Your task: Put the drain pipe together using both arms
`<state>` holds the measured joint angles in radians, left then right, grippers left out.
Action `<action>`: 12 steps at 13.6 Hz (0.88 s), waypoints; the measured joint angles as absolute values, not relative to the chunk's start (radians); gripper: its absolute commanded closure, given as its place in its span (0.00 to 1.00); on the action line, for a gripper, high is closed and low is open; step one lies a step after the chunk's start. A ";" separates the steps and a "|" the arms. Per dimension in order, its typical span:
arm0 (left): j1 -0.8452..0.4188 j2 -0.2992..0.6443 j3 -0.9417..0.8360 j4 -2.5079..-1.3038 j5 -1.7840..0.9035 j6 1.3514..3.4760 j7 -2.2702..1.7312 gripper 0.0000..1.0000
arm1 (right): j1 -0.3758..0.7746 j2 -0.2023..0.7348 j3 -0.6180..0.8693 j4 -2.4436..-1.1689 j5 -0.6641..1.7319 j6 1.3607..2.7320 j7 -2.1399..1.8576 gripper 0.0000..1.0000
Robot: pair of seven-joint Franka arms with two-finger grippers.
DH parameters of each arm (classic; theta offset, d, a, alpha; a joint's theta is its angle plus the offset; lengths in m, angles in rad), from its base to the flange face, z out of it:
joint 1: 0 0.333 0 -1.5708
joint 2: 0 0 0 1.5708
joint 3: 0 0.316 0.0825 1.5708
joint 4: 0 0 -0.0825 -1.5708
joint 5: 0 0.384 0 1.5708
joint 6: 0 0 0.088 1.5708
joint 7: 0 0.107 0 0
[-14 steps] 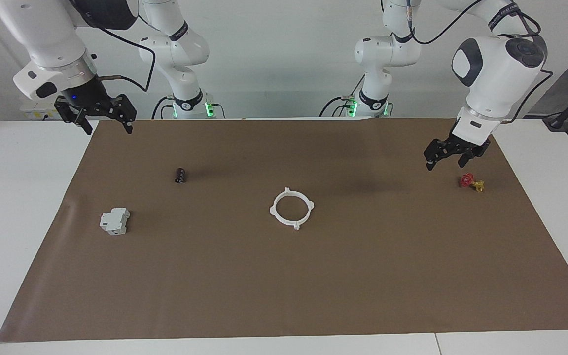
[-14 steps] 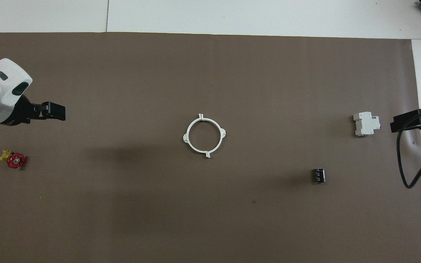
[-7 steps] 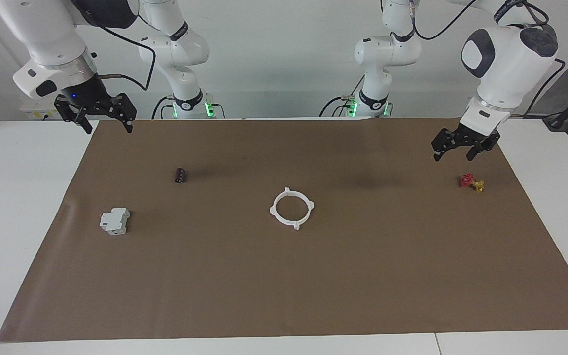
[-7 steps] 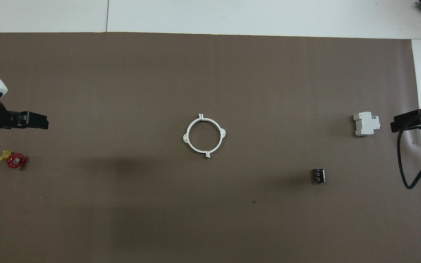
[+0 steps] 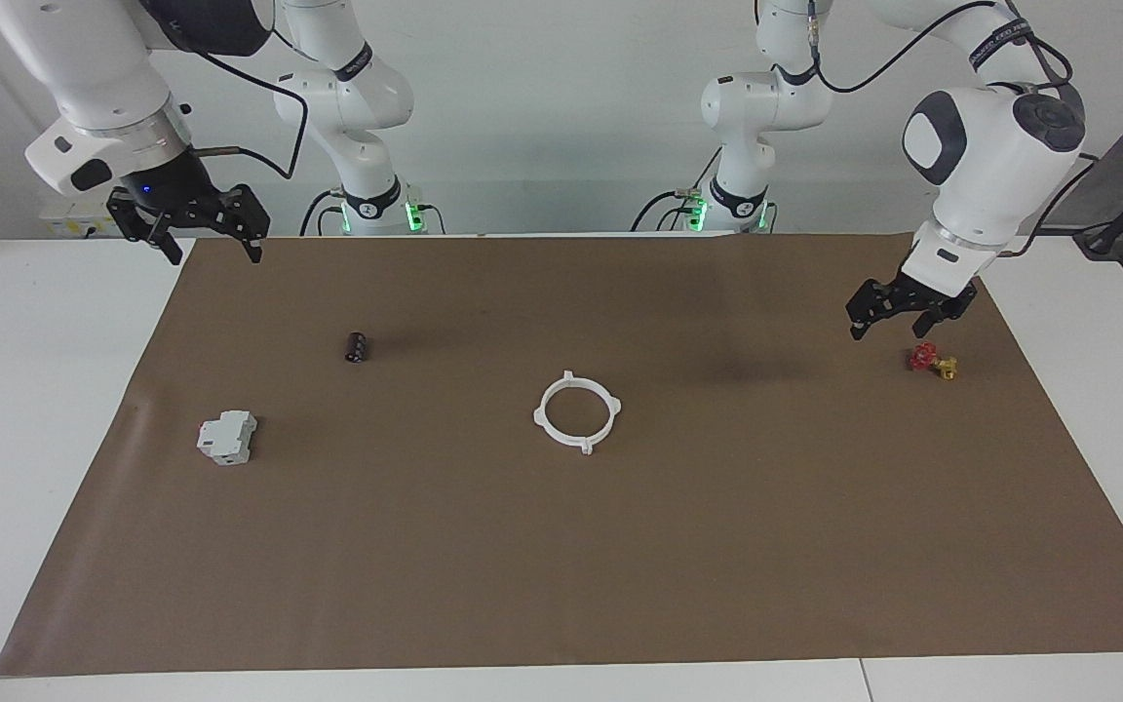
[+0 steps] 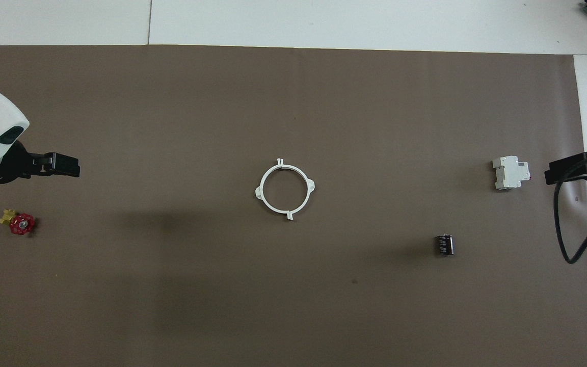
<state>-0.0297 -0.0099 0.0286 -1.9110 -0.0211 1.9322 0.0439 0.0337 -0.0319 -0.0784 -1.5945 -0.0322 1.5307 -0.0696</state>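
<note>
The drain pipe [image 5: 539,414] lies in the middle of the brown mat as one white ring, its two half-arcs joined and small tabs pointing outward; it also shows in the overhead view [image 6: 262,189]. My left gripper [image 5: 889,330] is open and empty, high over the mat close to a red and yellow valve, well away from the ring; it shows in the overhead view too [image 6: 72,165]. My right gripper [image 5: 213,252] is open and empty, raised over the mat's edge at the right arm's end, and it waits there [image 6: 553,176].
A red and yellow valve [image 5: 930,361] lies at the left arm's end of the mat [image 5: 561,565]. A grey-white box [image 5: 226,437] and a small black cylinder [image 5: 356,346] lie toward the right arm's end. A black cable [image 6: 571,239] hangs by the right gripper.
My left gripper swung outward toward the left arm's end of the table and rose, then came partway back and lower beside the valve. The ring and the right arm have not moved.
</note>
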 measured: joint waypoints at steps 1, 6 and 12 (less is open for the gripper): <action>-0.030 -0.010 0.029 -1.911 -0.021 1.932 0.044 0.00 | 0.033 -0.032 -0.079 -1.595 -0.032 1.531 -0.070 0.00; -0.030 -0.010 0.028 -1.909 -0.021 1.937 0.043 0.00 | 0.033 -0.032 -0.079 -1.595 -0.032 1.531 -0.070 0.00; -0.030 -0.012 0.025 -1.904 -0.021 1.955 0.043 0.00 | 0.033 -0.032 -0.079 -1.594 -0.032 1.531 -0.070 0.00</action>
<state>-0.0304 -0.0116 0.0252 -1.9043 -0.0212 1.9550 0.0427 0.0329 -0.0322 -0.0790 -1.5945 -0.0322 1.5307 -0.0696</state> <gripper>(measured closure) 0.000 0.000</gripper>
